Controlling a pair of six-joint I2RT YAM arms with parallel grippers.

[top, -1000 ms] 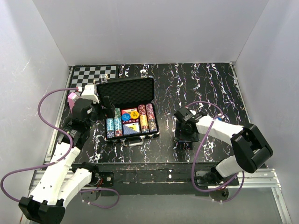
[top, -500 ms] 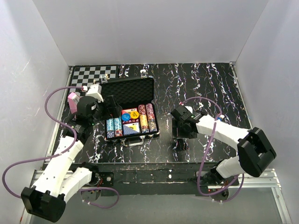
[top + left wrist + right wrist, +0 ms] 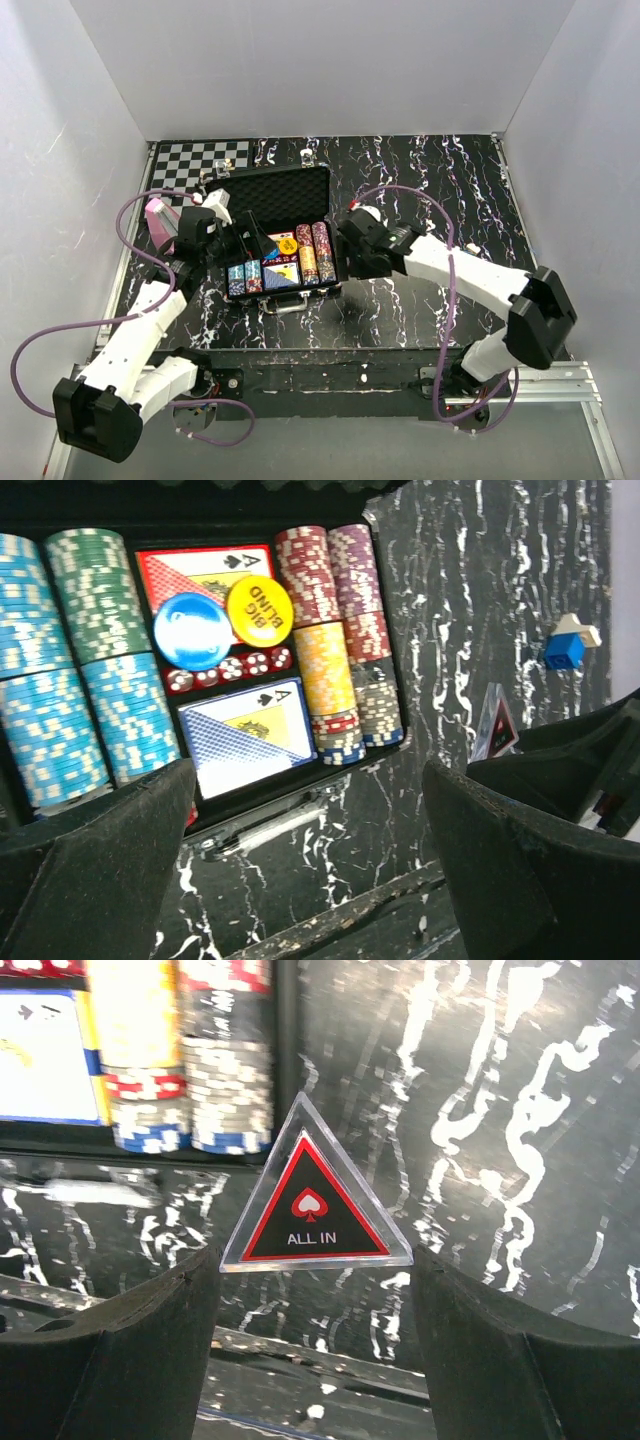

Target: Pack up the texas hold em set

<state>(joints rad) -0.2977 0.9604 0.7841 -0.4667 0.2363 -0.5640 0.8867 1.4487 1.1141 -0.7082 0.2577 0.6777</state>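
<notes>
At the table's edges: we see white walls (image 3: 320,60) closing in the black, white-veined table (image 3: 430,180) on three sides. A black-and-white chessboard (image 3: 205,157) lies flat in the far left corner, just behind the case.
Open room: bare marbled tabletop runs right of the case toward the far right corner. A small blue cube (image 3: 563,650) sits out on that side, apart from the case.
Where the briefcase (image 3: 280,195) sits: left of centre and open, with its lid upright at the back and lined with egg-crate foam. A silver latch (image 3: 260,825) shows on its near wall.
Look of the chip rows (image 3: 90,680): ridged stacks lying on their sides. We see pale blue and green at the left, and red, purple, yellow and grey at the right.
Middle compartment: the red deck (image 3: 190,575) is behind and the blue deck (image 3: 250,730) in front, with a row of red dice (image 3: 225,670) between them.
Round buttons: a glossy blue disc (image 3: 192,630) and a yellow disc (image 3: 258,602) reading BIG BLIND lie side by side over the red deck.
Pose of the left gripper (image 3: 252,235): the wrist tilts down over the case's left part. The jaws stand wide apart with nothing between them.
Pose of the right gripper (image 3: 315,1258): the arm stretches leftward, low beside the case's near right corner. Its pads pinch a clear triangular token (image 3: 315,1215), which has a red-and-black face, a spade and ALL IN. The token stands point up, just outside the case wall.
</notes>
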